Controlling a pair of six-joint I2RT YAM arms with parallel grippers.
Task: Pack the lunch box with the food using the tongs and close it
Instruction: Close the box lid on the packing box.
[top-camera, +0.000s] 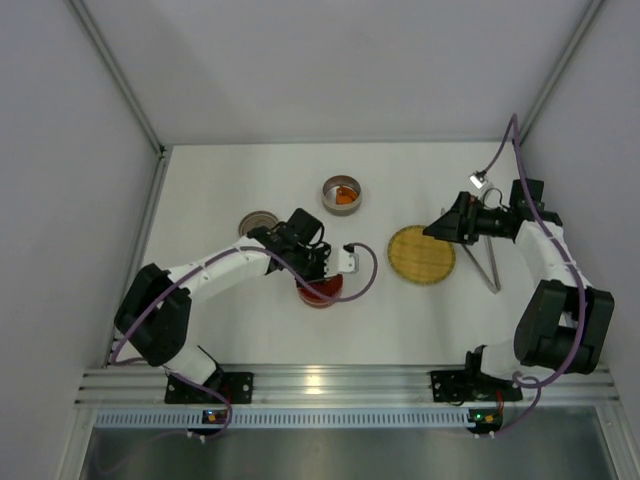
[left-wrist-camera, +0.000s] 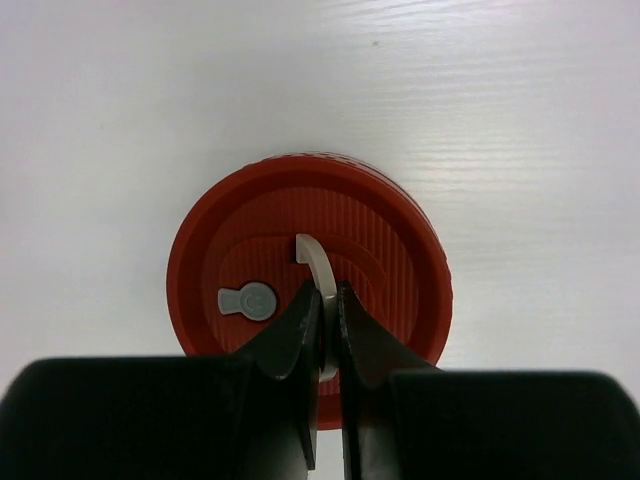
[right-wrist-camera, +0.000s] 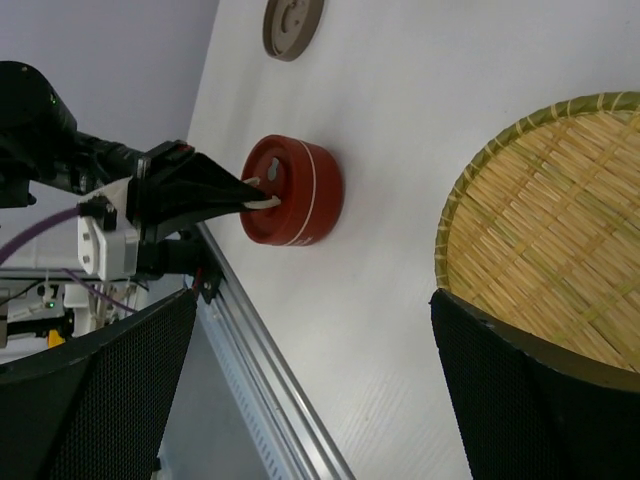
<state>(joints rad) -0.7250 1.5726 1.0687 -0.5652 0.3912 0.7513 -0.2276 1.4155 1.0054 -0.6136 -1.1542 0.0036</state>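
A red round lidded box (left-wrist-camera: 380, 250) stands on the white table, near the front in the top view (top-camera: 320, 292). My left gripper (left-wrist-camera: 328, 300) is shut on the white ring handle (left-wrist-camera: 318, 262) standing up from its lid. An open silver tin (top-camera: 342, 194) farther back holds orange food (top-camera: 343, 198). The slim silver tongs (top-camera: 488, 268) lie on the table right of the yellow woven plate (top-camera: 421, 254). My right gripper (top-camera: 432, 230) hovers at the plate's far right rim, open and holding nothing (right-wrist-camera: 310, 400).
A brownish round lid (top-camera: 259, 223) lies flat at the back left, also in the right wrist view (right-wrist-camera: 292, 25). An aluminium rail (top-camera: 330, 382) runs along the table's near edge. Grey walls close in the left, back and right sides.
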